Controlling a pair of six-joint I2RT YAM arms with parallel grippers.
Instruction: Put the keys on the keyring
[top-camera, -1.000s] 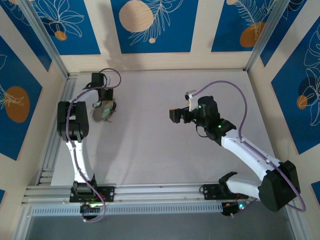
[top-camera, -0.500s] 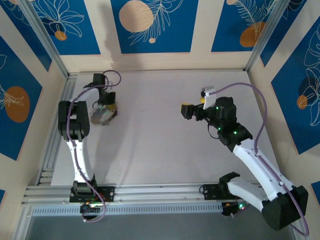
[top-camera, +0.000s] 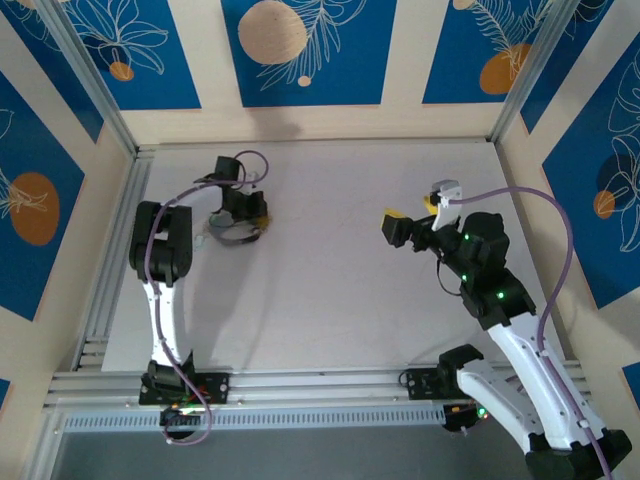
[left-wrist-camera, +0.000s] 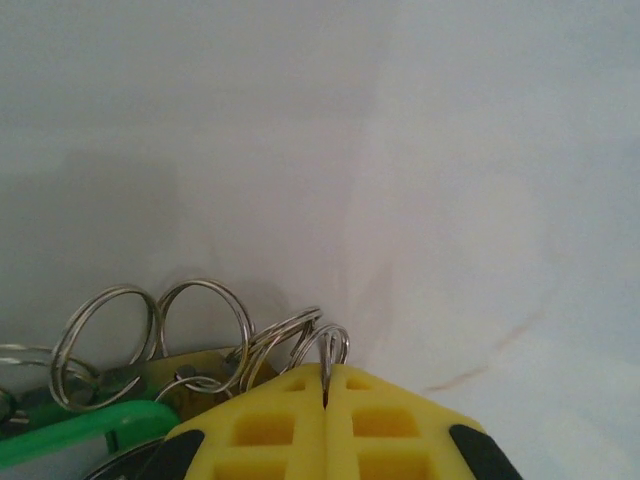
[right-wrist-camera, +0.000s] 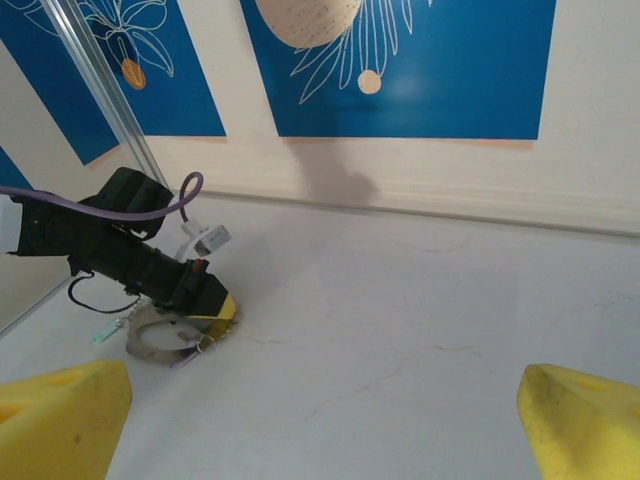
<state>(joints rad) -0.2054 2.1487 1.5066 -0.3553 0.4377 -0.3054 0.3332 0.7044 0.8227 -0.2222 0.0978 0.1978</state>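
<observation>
Rectangular pale grey table (top-camera: 330, 290), cream walls (top-camera: 210, 60) w/ blue leaf panels (top-camera: 340, 80).

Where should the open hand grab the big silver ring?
Probably the bare near arc of the keyring, jaws across the thin wire, coming low from the near right. It lies about flat, and the left gripper is shut on a small ring at its far right.

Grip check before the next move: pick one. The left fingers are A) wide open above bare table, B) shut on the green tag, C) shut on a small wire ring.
C: in the left wrist view the left fingers meet at a seam with a small wire ring nipped in it; the green tag lies beside them.
</observation>
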